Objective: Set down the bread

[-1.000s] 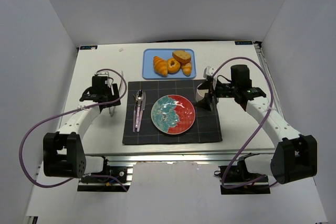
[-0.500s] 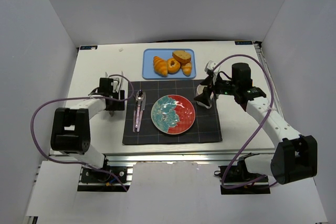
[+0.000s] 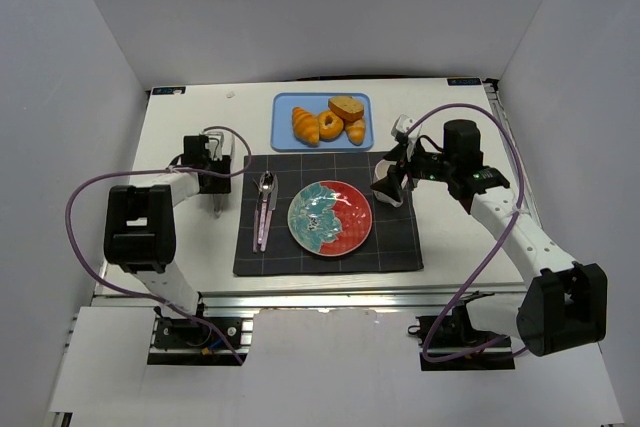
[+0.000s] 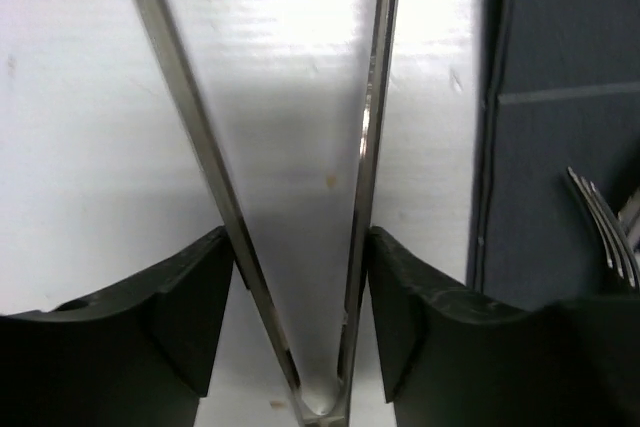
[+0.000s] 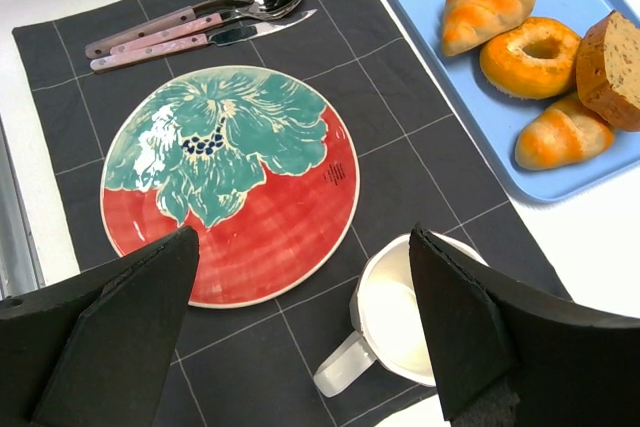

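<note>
The bread (image 3: 331,124), a small golden ring-shaped bun, lies on the blue tray (image 3: 285,107) among croissants and a cut roll. It also shows in the right wrist view (image 5: 530,55). The red and teal plate (image 3: 330,217) (image 5: 230,182) sits on the dark placemat with nothing on it. My left gripper (image 3: 212,165) (image 4: 300,277) is left of the mat, its fingers closed against both arms of metal tongs (image 4: 370,147). My right gripper (image 3: 393,182) (image 5: 300,347) is open and empty, hovering above a white mug (image 5: 410,317).
A fork, spoon and knife (image 3: 264,207) (image 5: 200,22) lie on the placemat (image 3: 400,247) left of the plate. The fork tines (image 4: 600,217) are close to the left gripper. White walls enclose the table on three sides.
My left gripper with the tongs has moved back and a little right along the mat's left edge, the arm folding in. My right gripper has shifted slightly above the mug.
</note>
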`<state>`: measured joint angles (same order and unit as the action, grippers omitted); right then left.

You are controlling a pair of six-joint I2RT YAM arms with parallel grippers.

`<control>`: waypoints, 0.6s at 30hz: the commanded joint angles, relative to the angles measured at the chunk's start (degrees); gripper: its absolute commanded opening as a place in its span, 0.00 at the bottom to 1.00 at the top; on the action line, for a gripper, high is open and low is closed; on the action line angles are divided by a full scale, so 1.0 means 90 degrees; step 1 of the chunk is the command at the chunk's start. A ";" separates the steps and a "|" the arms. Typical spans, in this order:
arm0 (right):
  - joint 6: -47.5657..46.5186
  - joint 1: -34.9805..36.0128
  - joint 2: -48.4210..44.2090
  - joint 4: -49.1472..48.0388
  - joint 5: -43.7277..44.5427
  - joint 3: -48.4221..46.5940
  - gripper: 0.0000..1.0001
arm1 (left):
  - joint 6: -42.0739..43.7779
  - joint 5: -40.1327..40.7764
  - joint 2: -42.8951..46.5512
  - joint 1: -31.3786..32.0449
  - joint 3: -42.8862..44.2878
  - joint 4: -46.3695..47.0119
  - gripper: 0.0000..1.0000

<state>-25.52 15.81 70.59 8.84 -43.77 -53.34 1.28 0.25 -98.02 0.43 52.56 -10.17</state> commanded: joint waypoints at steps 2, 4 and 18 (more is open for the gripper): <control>-0.0006 -0.0019 -0.0138 -0.0103 0.0029 -0.0011 0.89 | 0.0024 -0.0360 -0.0476 -0.0282 0.0088 -0.0188 0.58; -0.0026 -0.0029 -0.0148 -0.0094 0.0049 -0.0001 0.89 | -0.0034 -0.0360 -0.0467 -0.0301 0.0098 -0.0120 0.48; 0.0003 -0.0262 -0.0284 -0.0162 0.0244 -0.0176 0.89 | -0.2239 -0.2224 0.1573 0.0293 0.0616 0.0347 0.21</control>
<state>-25.89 14.48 69.73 8.91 -42.15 -53.34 -9.17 -10.11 -91.53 -0.95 55.24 -12.14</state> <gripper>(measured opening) 0.895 0.291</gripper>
